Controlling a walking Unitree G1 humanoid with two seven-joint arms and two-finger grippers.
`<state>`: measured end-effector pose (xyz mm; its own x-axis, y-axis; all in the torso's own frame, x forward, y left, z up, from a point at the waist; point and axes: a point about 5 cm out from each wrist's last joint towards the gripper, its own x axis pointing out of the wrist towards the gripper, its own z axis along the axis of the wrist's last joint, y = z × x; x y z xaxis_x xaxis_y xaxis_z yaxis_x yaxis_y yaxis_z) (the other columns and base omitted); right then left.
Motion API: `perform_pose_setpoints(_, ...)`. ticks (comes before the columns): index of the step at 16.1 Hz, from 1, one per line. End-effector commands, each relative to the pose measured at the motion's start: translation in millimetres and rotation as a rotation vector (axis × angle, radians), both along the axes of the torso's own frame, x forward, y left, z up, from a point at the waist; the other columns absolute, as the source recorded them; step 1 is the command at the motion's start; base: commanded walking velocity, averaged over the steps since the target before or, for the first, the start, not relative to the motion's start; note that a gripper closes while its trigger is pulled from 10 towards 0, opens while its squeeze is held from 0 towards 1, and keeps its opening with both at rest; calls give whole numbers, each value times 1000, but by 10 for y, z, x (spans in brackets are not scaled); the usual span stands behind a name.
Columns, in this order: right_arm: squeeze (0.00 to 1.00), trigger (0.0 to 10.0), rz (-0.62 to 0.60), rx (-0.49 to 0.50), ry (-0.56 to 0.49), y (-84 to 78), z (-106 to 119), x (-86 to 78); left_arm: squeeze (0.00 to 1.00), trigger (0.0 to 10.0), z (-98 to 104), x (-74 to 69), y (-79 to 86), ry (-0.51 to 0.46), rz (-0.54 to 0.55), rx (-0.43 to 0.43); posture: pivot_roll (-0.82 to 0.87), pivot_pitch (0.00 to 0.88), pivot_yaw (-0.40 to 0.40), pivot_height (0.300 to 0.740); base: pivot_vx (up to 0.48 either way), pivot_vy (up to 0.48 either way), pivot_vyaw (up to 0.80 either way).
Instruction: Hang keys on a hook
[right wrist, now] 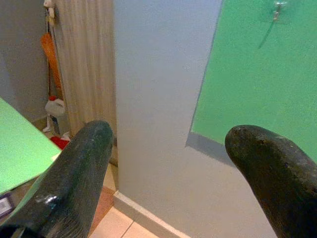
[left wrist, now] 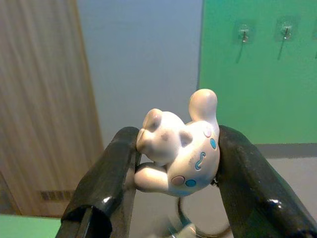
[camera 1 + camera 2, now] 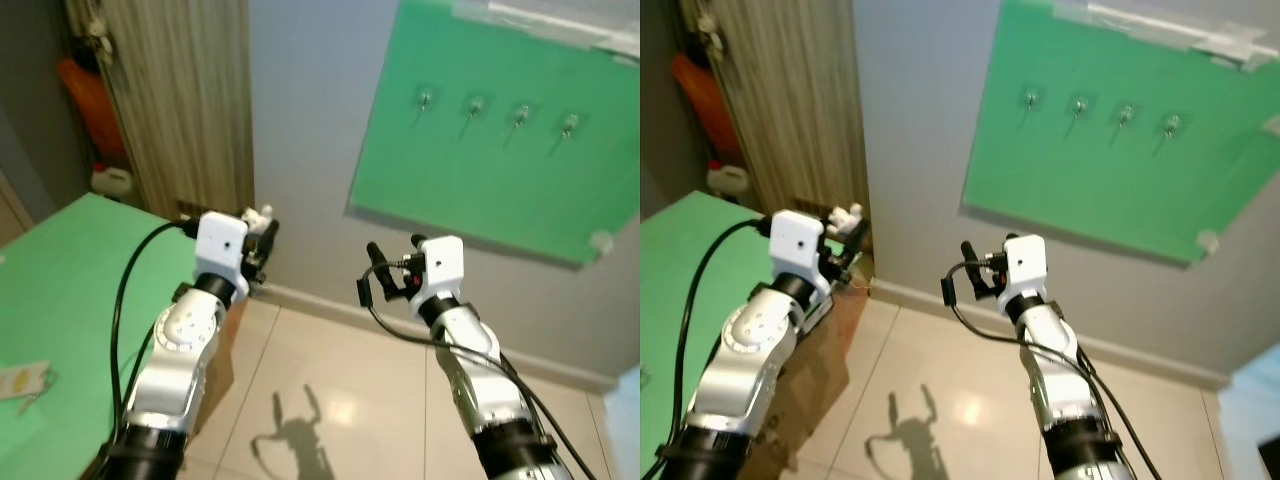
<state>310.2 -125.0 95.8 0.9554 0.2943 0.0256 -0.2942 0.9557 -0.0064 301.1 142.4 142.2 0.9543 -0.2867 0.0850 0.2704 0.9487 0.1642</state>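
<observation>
The left arm is reaching forward and up from beside the green surface [image 3: 70,270], its left pincer [image 2: 173,163] clamping a white bear-shaped key charm [image 2: 181,148] between both fingers, a key ring dangling just below the charm. The right arm is raised beside it, its right pincer [image 1: 168,163] gaping wide and holding nothing. Both are pointing toward the green wall panel [image 3: 480,160], whose four hooks [image 3: 497,112] are sitting above and well apart from the charm.

Evenly and softly lit indoors. Sharp arm shadow [image 3: 295,435] on glossy floor tiles [image 3: 340,400] at six o'clock, with faint sheen beside it. Mild blur across head views; corner at ten o'clock dim. Wrist views soft, near black fingers [image 1: 74,183] unfocused.
</observation>
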Motion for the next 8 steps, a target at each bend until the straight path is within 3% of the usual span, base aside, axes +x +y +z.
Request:
perform_pose_setpoints(1,0,10000,-27,-17,-6,-81,3,2,0,0,13,6,-107,-8,-40,16,43,0,-59,740,292,-379,0)
perform_pose_setpoints(5,0,10000,-13,-31,-6,-67,-9,-5,0,0,-14,-15,-144,-4,-68,24,45,0,-64,740,292,-377,0)
perform_pose_setpoints(8,0,10000,-9,-24,7,-62,-28,-13,0,0,-23,-28,-144,-3,-66,20,49,0,-66,740,292,-379,-600)
